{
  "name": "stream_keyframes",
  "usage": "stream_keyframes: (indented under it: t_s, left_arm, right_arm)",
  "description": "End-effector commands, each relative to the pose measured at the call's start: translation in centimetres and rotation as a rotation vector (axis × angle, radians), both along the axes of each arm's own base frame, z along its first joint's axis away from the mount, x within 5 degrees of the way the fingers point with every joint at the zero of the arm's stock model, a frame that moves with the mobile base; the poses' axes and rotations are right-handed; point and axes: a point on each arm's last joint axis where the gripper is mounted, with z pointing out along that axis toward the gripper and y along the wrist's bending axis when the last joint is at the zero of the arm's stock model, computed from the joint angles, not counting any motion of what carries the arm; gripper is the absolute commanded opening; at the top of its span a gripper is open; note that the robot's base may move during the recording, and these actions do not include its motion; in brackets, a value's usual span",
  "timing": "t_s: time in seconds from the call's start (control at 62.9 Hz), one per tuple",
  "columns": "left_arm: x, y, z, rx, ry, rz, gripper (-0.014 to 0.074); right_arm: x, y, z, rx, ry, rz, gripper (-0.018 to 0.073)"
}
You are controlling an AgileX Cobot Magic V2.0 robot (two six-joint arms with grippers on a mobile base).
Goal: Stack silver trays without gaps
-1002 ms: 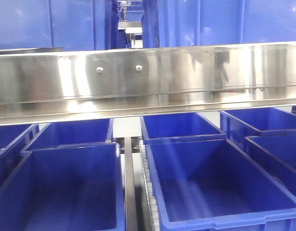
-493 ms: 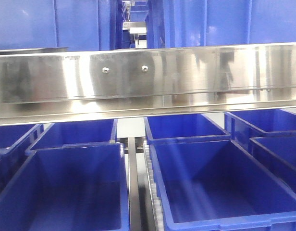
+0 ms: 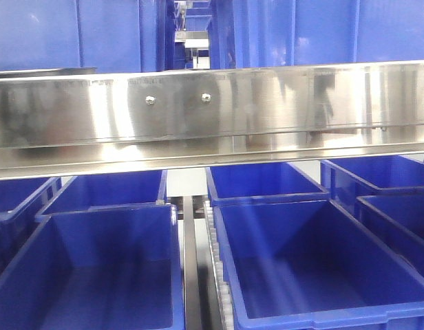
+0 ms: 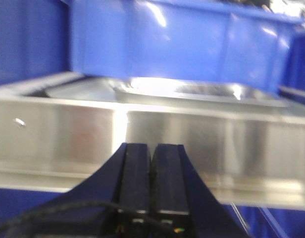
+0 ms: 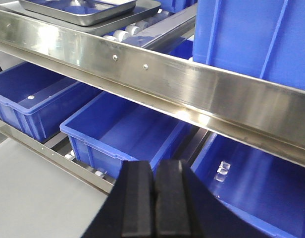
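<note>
Silver trays (image 5: pixel 88 11) resting on the upper shelf behind the steel shelf rail (image 5: pixel 157 74), near its left end. Left gripper (image 4: pixel 152 153) clenched and empty, facing the rail. Right gripper (image 5: pixel 153 198) likewise clenched on nothing, poised above blue bins (image 5: pixel 127 131) on the lower shelf.

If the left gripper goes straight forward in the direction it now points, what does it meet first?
Most likely the steel shelf rail: the left gripper, jaws closed, points at its shiny front face. The silver tray lies behind and above that rail. The distance is unclear from this blurred wrist view.
</note>
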Motion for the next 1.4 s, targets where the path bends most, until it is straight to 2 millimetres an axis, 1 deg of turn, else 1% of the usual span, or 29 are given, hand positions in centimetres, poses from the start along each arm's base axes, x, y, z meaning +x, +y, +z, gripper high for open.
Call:
stream_keyframes:
  t_s: [0.0,0.621,0.732,0.811,0.939,1.161,1.289,1.384]
  left_arm:
    - [-0.5,0.1,1.1,0.001,-0.127,0.012,-0.0048]
    - [-0.5,0.1,1.1,0.001,-0.127,0.012,-0.0048]
    - [-0.5,0.1,1.1,0.001,-0.127,0.012,-0.0048]
    - [-0.5,0.1,1.1,0.001,-0.127,0.012,-0.0048]
    - [-0.5,0.1,1.1,0.001,-0.127,0.012,-0.0048]
    - [-0.5,0.1,1.1,0.001,-0.127,0.012,-0.0048]
    - [-0.5,0.1,1.1,0.001,-0.127,0.012,-0.0048]
    - [-0.5,0.1,1.1,0.001,-0.127,0.012,-0.0048]
  right_arm:
    - [0.2,0.2,1.6,0.045,-0.095,0.012,0.0054]
    - [0.2,0.1,1.6,0.033,-0.107,0.006,0.0054]
    - [0.5,-0.5,1.2,-0.011,-0.143,-0.054,0.0054]
    - [0.6,-1.3,0.6,-0.018,-0.211,-0.136,0.0054]
    - [0.3,-2.7,-1.0,0.024,-0.331,-0.275,0.0054]
    - [-0.8,-4.6,-6.0,0.082,-0.43,-0.541,0.0054]
    - [-1.2,-5.0,-8.8,0.072,-0.434,-0.599,0.0054]
    - [-1.3,-5.1,-10.4,0.066,-0.425,-0.606,0.0054]
